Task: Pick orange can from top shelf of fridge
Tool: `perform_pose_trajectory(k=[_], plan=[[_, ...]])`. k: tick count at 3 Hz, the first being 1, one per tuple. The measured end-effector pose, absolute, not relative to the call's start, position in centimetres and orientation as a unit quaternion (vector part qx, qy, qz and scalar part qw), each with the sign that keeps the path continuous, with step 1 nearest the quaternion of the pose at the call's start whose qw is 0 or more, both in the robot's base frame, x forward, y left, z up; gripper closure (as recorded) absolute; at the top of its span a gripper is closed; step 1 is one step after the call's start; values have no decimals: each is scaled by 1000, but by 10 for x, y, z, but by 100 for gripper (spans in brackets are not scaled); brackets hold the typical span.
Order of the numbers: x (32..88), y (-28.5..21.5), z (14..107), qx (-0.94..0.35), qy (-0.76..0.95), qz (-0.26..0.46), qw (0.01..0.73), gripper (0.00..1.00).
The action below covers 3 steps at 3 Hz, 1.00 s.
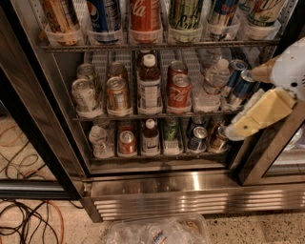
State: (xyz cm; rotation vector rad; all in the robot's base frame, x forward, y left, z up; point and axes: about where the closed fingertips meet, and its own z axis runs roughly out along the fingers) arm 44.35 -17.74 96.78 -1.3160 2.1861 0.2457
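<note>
The orange can (59, 16) stands at the far left of the top shelf (157, 46), behind a clear front lip; its top is cut off by the upper edge of the view. The fridge (190, 190) is open, with a ribbed steel base. My gripper (244, 104) is at the right edge, in front of the middle rack's right end, well below and far right of the orange can. Its pale yellow fingers (259, 116) point left and stand apart, holding nothing.
Along the top shelf stand a blue can (106, 14), a red cola can (145, 14) and green cans (185, 14). The lower racks hold short cans and bottles (149, 86). The black door frame (28, 119) is left. Cables (28, 224) and a plastic bag (157, 231) lie on the floor.
</note>
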Motion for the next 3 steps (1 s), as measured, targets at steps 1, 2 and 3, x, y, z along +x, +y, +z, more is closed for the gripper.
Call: perform_pose_trajectory(k=[1, 2, 3], plan=[[436, -147, 973, -445, 809, 138, 358, 0], [435, -110, 969, -431, 783, 157, 419, 0], [448, -105, 979, -417, 773, 150, 454, 0]])
